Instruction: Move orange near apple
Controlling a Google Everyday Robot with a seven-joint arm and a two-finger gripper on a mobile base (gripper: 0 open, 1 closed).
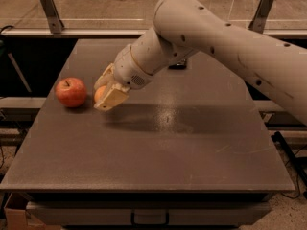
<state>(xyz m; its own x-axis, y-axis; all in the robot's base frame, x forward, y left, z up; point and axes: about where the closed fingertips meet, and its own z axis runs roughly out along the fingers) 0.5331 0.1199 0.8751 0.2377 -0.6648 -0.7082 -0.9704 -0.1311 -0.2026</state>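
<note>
The red apple (71, 92) with a short dark stem sits on the dark grey table (158, 152) at its left side. My gripper (105, 93) is just right of the apple, low over the table, opening around the orange (99, 94). Only a small part of the orange shows between the cream fingers (113, 97). The orange is a short gap from the apple, not touching it. The white arm reaches in from the upper right.
A small dark object (178, 64) lies at the back of the table, partly hidden behind the arm. A metal rail with upright posts (50, 9) runs behind the table. The table's left edge is close to the apple.
</note>
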